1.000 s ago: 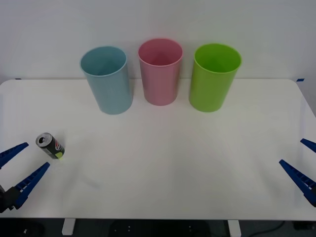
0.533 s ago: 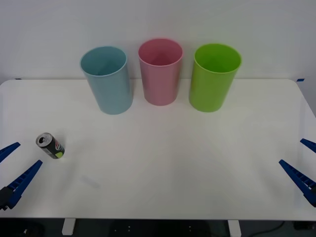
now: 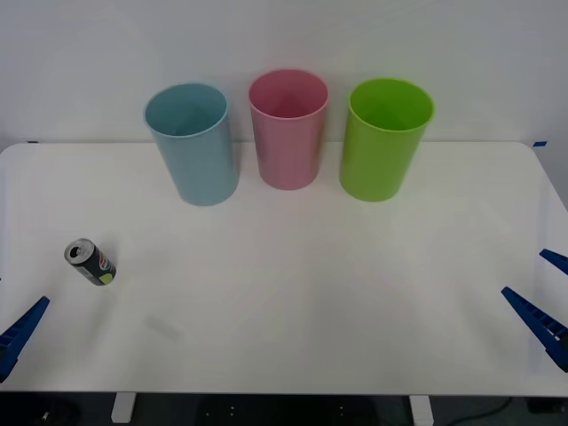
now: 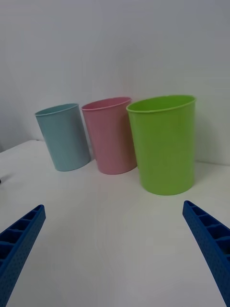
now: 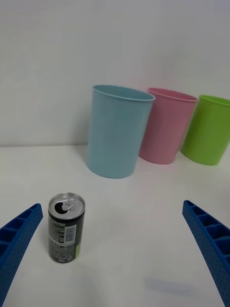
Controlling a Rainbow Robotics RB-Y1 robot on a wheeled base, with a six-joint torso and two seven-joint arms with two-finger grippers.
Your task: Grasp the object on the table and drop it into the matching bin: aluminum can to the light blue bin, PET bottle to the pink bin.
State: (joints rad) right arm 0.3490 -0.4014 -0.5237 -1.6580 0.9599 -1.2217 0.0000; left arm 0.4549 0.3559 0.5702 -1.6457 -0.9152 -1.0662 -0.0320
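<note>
since my left gripper (image 5: pixel 115 254) sits spread wide and empty, i centre both fingers (image 5: pixel 19 240) around the upright aluminum can (image 5: pixel 66 227) — mid-body — before clamping.

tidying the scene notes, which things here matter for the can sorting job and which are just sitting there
Part of the job:
aluminum can, standing on the table
light blue bin, its target
left gripper, open, nearest the can

Just there:
pink bin
lime green bin
right gripper, open, idle at the right edge
</note>
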